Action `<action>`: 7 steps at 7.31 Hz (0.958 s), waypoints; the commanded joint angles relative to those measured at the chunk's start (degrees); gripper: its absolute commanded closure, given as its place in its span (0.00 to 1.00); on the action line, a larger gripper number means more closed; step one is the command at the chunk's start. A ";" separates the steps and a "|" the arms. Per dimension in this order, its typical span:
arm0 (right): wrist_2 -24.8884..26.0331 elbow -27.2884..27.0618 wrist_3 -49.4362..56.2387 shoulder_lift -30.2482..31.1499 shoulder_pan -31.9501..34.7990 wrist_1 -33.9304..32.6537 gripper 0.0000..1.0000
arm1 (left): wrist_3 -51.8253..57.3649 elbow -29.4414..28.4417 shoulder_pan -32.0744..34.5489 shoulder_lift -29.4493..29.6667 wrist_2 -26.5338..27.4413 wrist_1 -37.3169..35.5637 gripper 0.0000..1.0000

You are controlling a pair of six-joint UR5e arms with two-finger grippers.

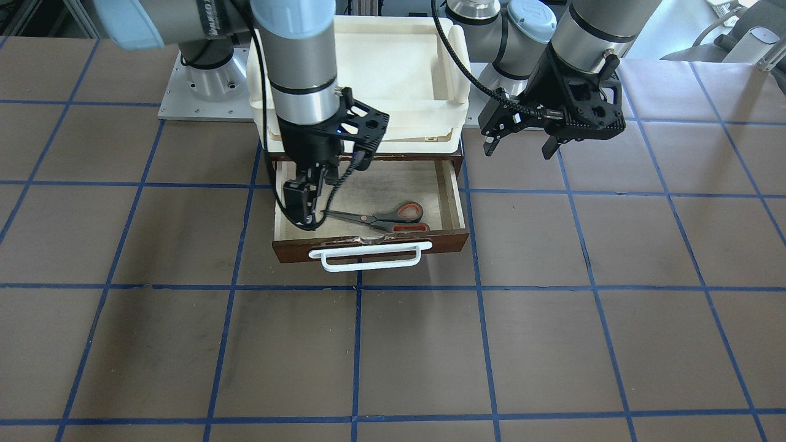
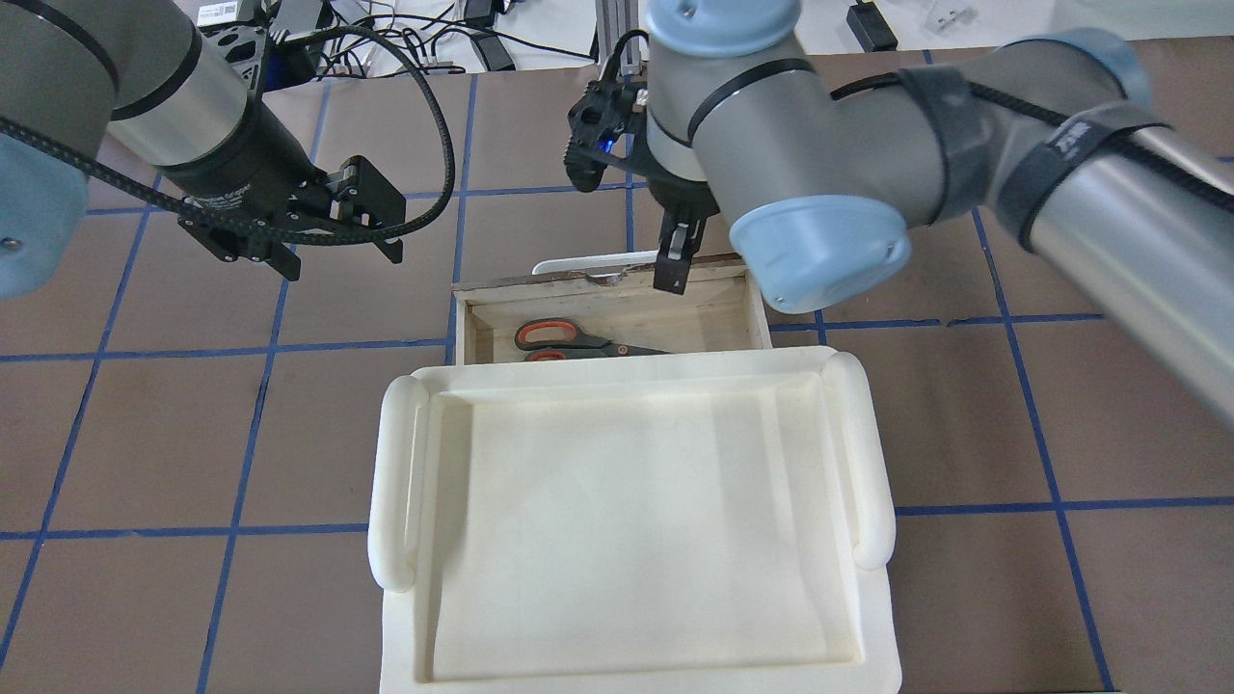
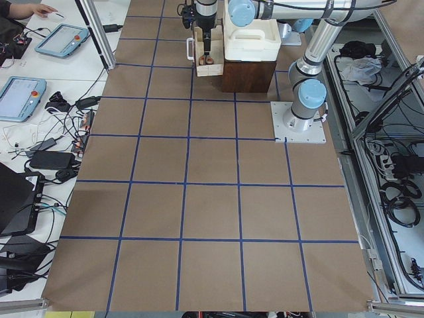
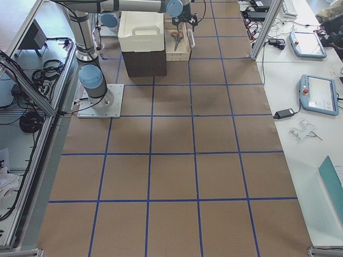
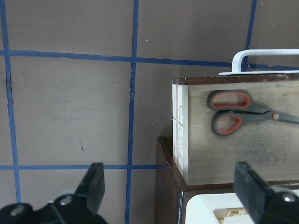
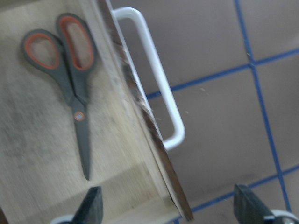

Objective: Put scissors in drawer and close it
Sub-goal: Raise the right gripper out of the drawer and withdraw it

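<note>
Right end effector (image 1: pixel 301 210), spread apart, hangs over open drawer (image 1: pixel 451 236) holding scissors (image 1: pixel 384 218), near tray (image 1: pixel 455 61).

drawer (image 4: pixel 178 55): open | scissors (image 4: pixel 175 36): lying inside it | tray (image 4: pixel 140 24): atop dark cabinet (image 4: pixel 143 63)

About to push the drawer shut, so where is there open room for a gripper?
Bare table in front of the handle and beside the drawer. Crowded inside: scissors lie along the front wall, right gripper by their tips.
</note>
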State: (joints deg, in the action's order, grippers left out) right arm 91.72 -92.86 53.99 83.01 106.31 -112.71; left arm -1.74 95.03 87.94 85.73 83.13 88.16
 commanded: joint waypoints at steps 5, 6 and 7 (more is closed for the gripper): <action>0.13 -0.22 -20.08 15.94 -19.73 14.51 0.00 | -0.62 -0.28 -0.48 0.20 0.63 -0.09 0.00; 0.13 -0.22 -27.46 16.56 -19.73 15.93 0.00 | -0.63 -0.80 -0.22 0.05 0.55 -0.01 0.00; -0.31 -0.22 -34.93 17.00 -19.65 16.38 0.00 | -0.11 -0.89 -0.22 0.74 0.28 -0.18 0.00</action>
State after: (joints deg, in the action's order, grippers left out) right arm 91.75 -93.06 28.30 99.21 86.75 -97.69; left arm -2.16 94.36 87.66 85.78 83.64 88.17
